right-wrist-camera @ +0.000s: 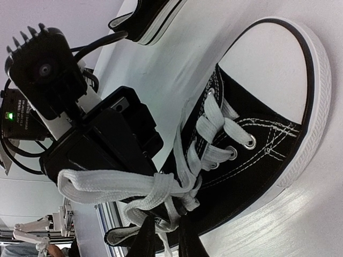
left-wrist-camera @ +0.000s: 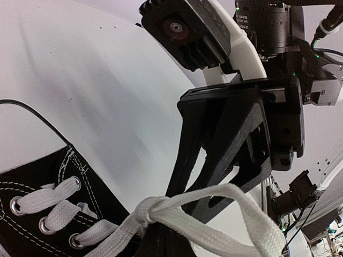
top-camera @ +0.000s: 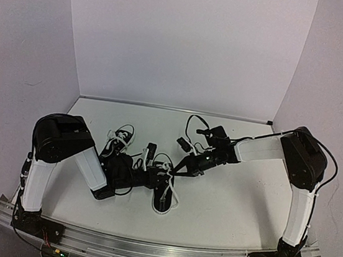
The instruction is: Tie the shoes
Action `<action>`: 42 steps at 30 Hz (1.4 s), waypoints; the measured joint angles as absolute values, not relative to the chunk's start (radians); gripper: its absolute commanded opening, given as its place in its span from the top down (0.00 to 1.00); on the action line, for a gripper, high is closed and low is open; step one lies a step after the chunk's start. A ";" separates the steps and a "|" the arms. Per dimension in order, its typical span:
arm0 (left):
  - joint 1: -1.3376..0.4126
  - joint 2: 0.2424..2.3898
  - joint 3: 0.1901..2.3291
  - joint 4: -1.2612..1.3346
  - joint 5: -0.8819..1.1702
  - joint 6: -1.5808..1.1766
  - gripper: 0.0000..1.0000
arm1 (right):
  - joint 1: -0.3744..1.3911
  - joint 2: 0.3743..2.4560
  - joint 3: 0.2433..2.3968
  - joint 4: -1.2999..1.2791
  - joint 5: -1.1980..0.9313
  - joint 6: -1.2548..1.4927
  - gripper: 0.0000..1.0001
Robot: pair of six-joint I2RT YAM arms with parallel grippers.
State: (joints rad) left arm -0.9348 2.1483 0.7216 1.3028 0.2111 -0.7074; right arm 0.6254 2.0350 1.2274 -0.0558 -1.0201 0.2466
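top external: left jaws clenched, right jaws unclear, at shoe (top-camera: 161,202) well inside table (top-camera: 232,198) edges

Seen from above, the tips of the left gripper (top-camera: 156,178) and right gripper (top-camera: 176,170) merge into a dark tangle over the near shoe (top-camera: 163,198). The left arm (top-camera: 88,165) covers part of the far shoe (top-camera: 120,136). The left wrist view cuts off the lace loop (left-wrist-camera: 257,214) at the bottom edge. In the right wrist view the right fingers (right-wrist-camera: 147,243) run off the bottom, and their hold is unclear.
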 measured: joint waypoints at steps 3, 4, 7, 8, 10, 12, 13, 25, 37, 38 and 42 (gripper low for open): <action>-0.934 2.148 0.722 1.303 0.211 -0.707 1.00 | 0.624 2.035 1.227 -0.057 -1.020 0.252 1.00; -0.934 2.148 0.722 1.303 0.211 -0.708 1.00 | 0.623 2.035 1.227 -0.056 -1.020 0.253 1.00; -0.933 2.148 0.722 1.303 0.211 -0.707 1.00 | 0.623 2.035 1.227 -0.056 -1.020 0.252 1.00; -0.933 2.148 0.722 1.303 0.211 -0.707 1.00 | 0.623 2.035 1.227 -0.056 -1.020 0.252 1.00; -0.932 2.148 0.722 1.303 0.210 -0.707 0.98 | 0.623 2.035 1.227 -0.056 -1.019 0.252 1.00; -0.932 2.148 0.721 1.303 0.210 -0.707 0.96 | 0.623 2.035 1.227 -0.056 -1.018 0.253 1.00; -0.932 2.148 0.718 1.305 0.208 -0.707 0.96 | 0.623 2.035 1.227 -0.056 -1.016 0.253 1.00; -0.932 2.120 0.654 1.314 0.205 -0.706 0.92 | 0.625 2.023 1.218 -0.053 -0.978 0.264 1.00; -0.931 2.040 0.550 1.321 0.166 -0.695 0.61 | 0.625 1.990 1.214 -0.053 -0.962 0.268 1.00; -0.930 2.026 0.530 1.321 0.159 -0.693 0.60 | 0.625 1.990 1.214 -0.053 -0.962 0.268 1.00; -0.930 1.997 0.473 1.322 0.148 -0.686 0.56 | 0.625 1.990 1.214 -0.053 -0.962 0.268 1.00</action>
